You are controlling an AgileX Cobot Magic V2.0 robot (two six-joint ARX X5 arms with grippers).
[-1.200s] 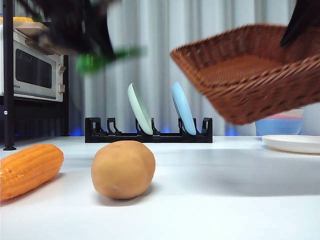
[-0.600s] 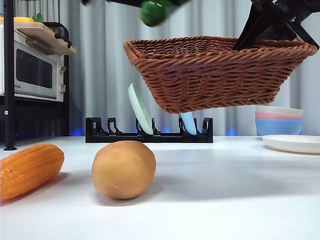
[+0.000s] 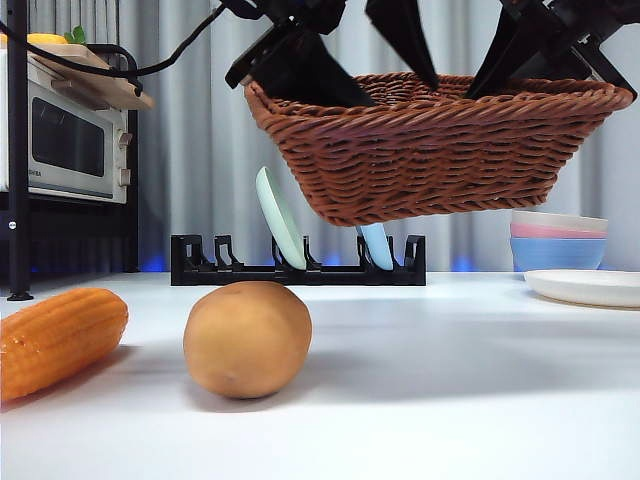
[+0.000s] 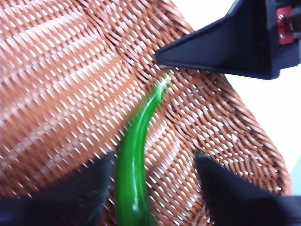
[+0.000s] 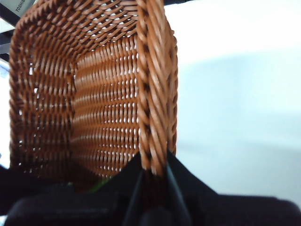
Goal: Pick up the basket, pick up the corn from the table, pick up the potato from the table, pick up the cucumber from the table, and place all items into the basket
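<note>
The wicker basket [image 3: 430,150] hangs level in the air, well above the white table [image 3: 450,400]. My right gripper [image 3: 500,70] is shut on its rim, as the right wrist view shows [image 5: 154,167]. My left gripper [image 3: 385,85] is open over the basket's left half. In the left wrist view the green cucumber [image 4: 134,160] lies on the basket floor [image 4: 56,84] between my spread jaws [image 4: 151,160], free of them. The corn [image 3: 55,340] lies on the table at the left. The potato [image 3: 247,338] sits to its right.
A black dish rack [image 3: 298,272] with two upright plates stands behind the potato. A microwave [image 3: 65,145] is at the back left. Stacked bowls [image 3: 558,240] and a white plate [image 3: 588,287] are at the right.
The basket has swung from tilted to level. My left gripper carried the cucumber over it, came down, opened and let the cucumber go into the basket.
</note>
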